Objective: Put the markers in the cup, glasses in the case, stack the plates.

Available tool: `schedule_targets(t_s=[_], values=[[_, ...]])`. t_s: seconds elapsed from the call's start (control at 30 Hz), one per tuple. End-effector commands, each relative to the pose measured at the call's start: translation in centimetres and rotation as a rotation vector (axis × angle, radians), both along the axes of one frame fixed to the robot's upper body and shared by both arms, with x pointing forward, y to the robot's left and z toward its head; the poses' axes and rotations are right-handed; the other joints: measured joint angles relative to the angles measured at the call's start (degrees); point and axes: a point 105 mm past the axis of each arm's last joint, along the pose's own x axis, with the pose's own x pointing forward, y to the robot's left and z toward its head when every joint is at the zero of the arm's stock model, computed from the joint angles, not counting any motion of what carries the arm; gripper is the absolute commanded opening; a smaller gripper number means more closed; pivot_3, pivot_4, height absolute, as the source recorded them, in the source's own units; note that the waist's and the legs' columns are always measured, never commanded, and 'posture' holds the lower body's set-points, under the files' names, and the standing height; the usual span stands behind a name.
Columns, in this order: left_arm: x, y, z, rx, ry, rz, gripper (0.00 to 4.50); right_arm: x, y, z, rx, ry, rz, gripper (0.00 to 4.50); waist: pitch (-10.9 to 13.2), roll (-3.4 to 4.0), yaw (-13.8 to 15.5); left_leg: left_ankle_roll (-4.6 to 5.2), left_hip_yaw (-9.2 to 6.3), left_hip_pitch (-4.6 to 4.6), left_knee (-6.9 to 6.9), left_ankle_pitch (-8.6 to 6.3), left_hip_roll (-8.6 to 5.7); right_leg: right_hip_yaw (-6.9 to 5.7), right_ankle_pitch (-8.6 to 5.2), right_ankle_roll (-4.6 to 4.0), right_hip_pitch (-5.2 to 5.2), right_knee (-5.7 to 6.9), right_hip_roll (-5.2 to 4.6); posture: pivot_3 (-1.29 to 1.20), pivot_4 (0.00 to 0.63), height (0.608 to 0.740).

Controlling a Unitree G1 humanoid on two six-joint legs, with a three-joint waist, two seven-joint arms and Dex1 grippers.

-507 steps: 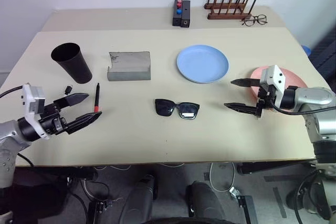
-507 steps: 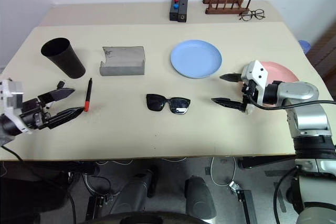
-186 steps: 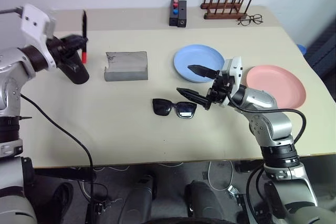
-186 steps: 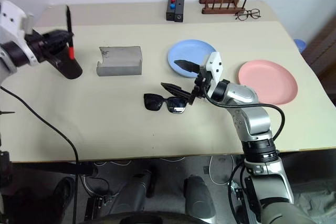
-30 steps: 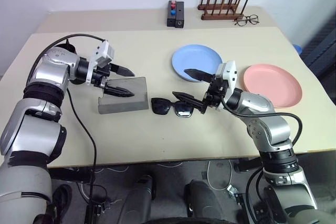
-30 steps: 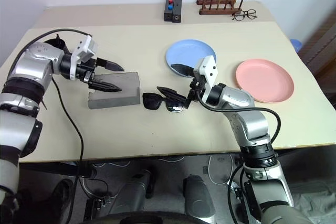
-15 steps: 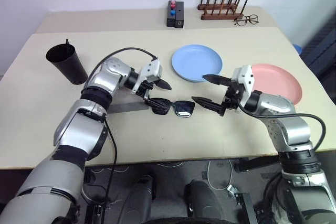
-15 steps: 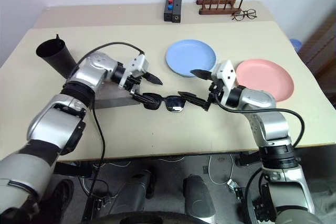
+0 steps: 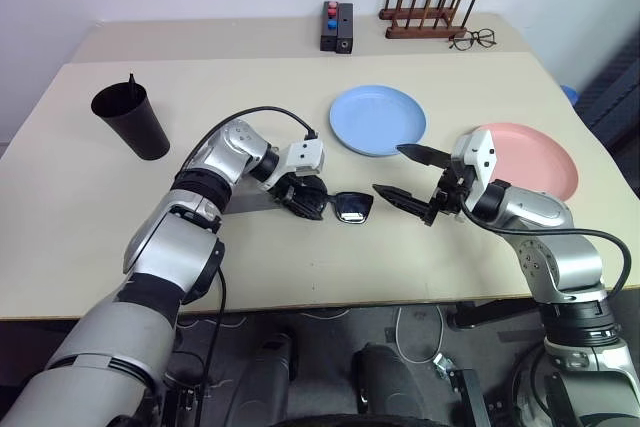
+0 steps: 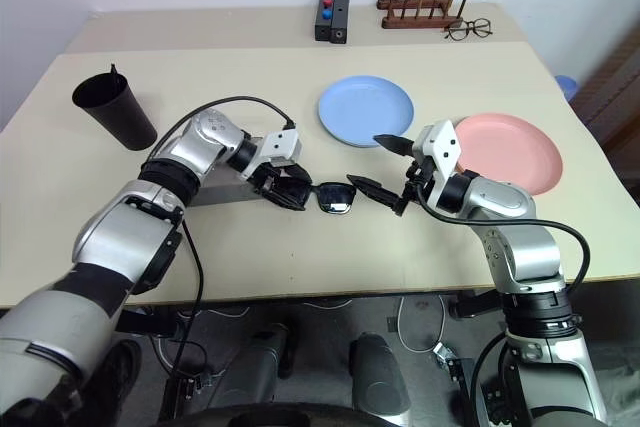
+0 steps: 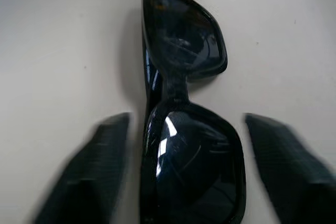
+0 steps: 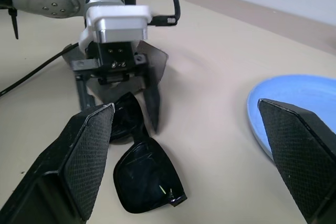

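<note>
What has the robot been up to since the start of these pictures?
The marker now stands in the cup. The left gripper crossed to the sunglasses and straddles one lens, closing but not yet gripping. The right gripper came in beside the sunglasses, open. The case slid nearer the sunglasses. Both plates stayed unstacked.

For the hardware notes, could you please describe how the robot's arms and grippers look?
Both arms are silver-grey metal segments with black joints and a black cable running alongside. Each white-housed gripper, left gripper and right gripper, has two pointed black fingers with textured pads.
</note>
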Motion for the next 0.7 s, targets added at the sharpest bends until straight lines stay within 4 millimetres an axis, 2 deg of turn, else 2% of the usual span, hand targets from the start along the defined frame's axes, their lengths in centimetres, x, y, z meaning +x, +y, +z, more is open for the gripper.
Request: schedule_targets(t_s=[0.03,0.13,0.17,0.47,0.7], values=[[0.1,-0.3,0.4,-0.007,-0.019,-0.01,1.32,-0.2,0.4,1.2,0.012,-0.057,0.007,4.5,-0.01,0.01,-0.02,0.0,0.0,0.02,0.0,0.0,0.0,0.0,0.0,0.0,0.02,0.0,0.0,0.0,0.15,0.737],[0.2,-0.5,0.8,-0.035,-0.016,-0.001,0.12,-0.2,0.7,1.1,0.016,-0.057,0.015,4.5,-0.03,0.02,0.32,0.0,-0.02,0.13,0.04,0.0,0.0,-0.04,0.0,0.01,0.2,-0.01,0.0,0.0,0.15,0.737],[0.2,-0.6,1.0,-0.044,-0.019,0.0,0.03,-0.2,0.8,1.1,0.016,-0.056,0.016,4.5,-0.03,0.02,0.5,0.0,-0.04,0.19,0.07,0.0,0.0,-0.08,0.0,0.01,0.3,-0.02,0.0,0.0,0.15,0.737],[0.1,-0.6,2.6,-0.095,0.044,0.007,0.03,0.4,1.0,1.2,0.011,-0.067,0.015,4.5,-0.02,0.02,1.09,0.0,-0.07,0.26,0.11,-0.01,0.0,-0.08,0.0,0.01,0.36,-0.02,0.0,0.0,0.15,0.737],[1.0,-0.7,6.8,-0.205,0.06,0.067,0.03,0.5,1.3,0.9,0.001,-0.073,0.023,4.5,0.0,0.0,1.06,0.0,-0.06,0.04,0.1,-0.01,0.01,-0.09,0.0,0.01,0.12,-0.01,0.02,0.0,0.15,0.737]])
